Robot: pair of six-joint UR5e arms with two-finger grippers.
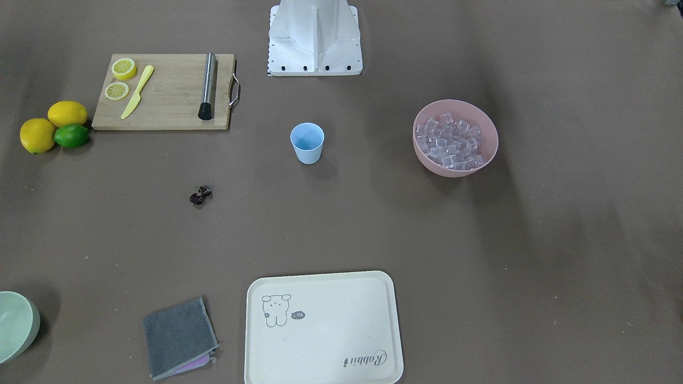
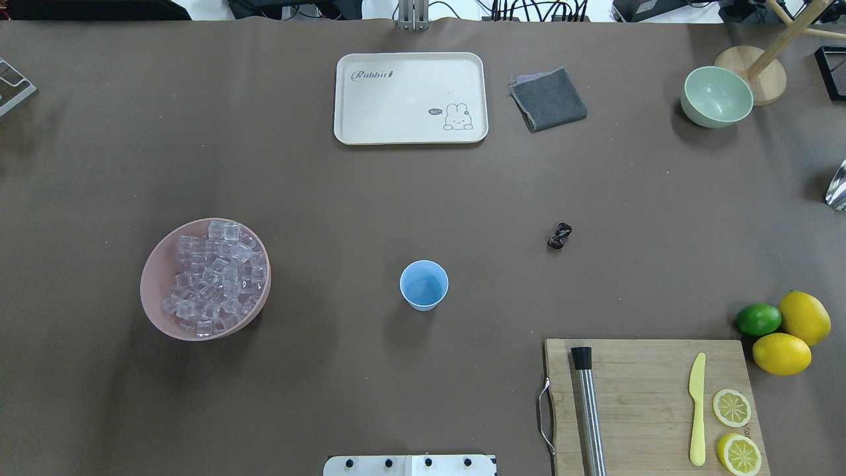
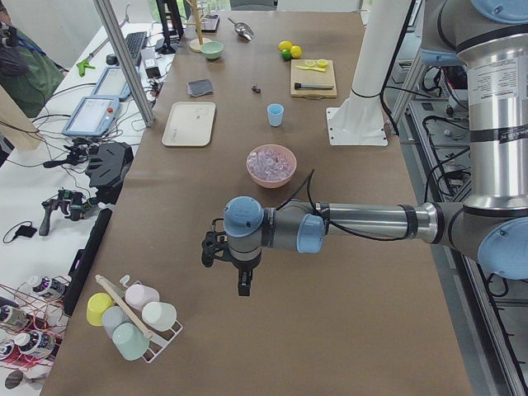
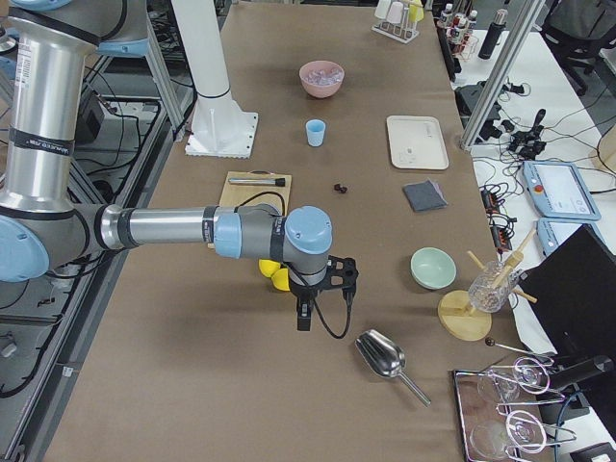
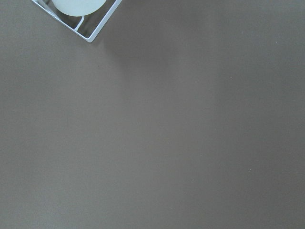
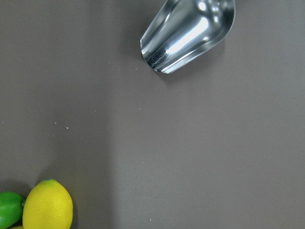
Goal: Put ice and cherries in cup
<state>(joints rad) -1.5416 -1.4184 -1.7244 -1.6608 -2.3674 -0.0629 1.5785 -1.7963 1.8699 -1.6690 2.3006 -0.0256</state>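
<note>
The light blue cup point(image 2: 423, 285) stands upright at the table's middle and looks empty; it also shows in the front-facing view point(image 1: 307, 143). The ice point(image 2: 215, 274) fills a pink bowl point(image 2: 152, 311) to the cup's left in the overhead view. The cherries point(image 2: 560, 235) lie on the table, right of the cup and beyond it. My left gripper point(image 3: 241, 285) hangs over bare table far past the pink bowl. My right gripper point(image 4: 304, 318) hangs past the lemons, near a metal scoop. I cannot tell whether either is open or shut. Neither wrist view shows fingers.
A cutting board point(image 2: 644, 396) bears lemon slices, a yellow knife and a steel muddler. Two lemons and a lime point(image 2: 758, 319) lie beside it. A cream tray point(image 2: 410, 129), grey cloth point(image 2: 548, 99) and green bowl point(image 2: 717, 96) stand on the far side. A metal scoop point(image 6: 190, 33) and a cup rack point(image 3: 132, 318) stand at the table's ends.
</note>
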